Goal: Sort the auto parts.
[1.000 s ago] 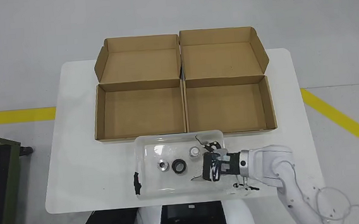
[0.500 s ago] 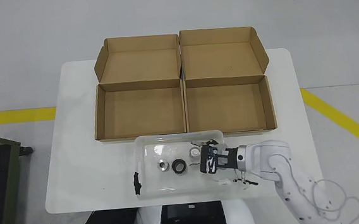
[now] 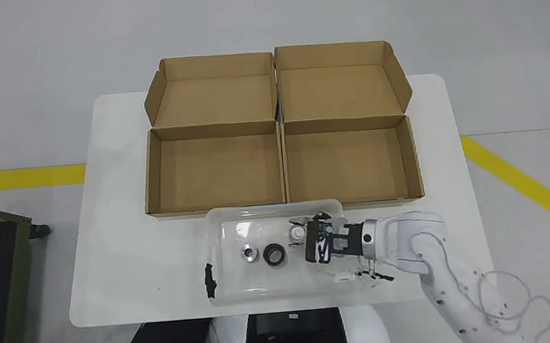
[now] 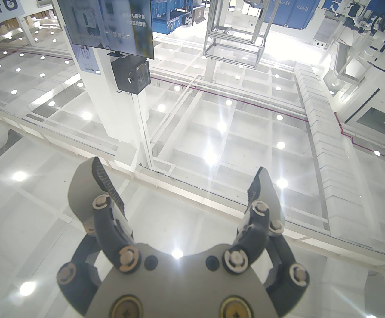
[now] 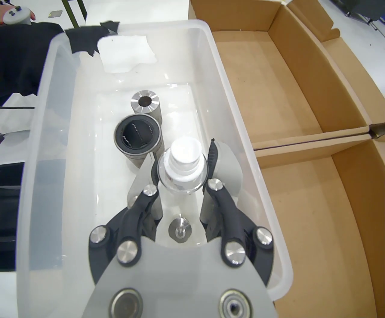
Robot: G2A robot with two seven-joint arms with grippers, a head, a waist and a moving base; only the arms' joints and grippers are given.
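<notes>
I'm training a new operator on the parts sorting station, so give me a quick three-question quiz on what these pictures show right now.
1. True or false: both open brown cardboard boxes are empty.
2. In the clear plastic bin, which part sits between the right claw fingers?
A) silver metal cylinder with a dark bore
B) black-and-silver ring bearing
C) white-capped clear plastic part
3. Fill in: the left claw, pointing at the ceiling, is ____ and holds nothing.

Key: 1 true; 2 C; 3 open.
</notes>
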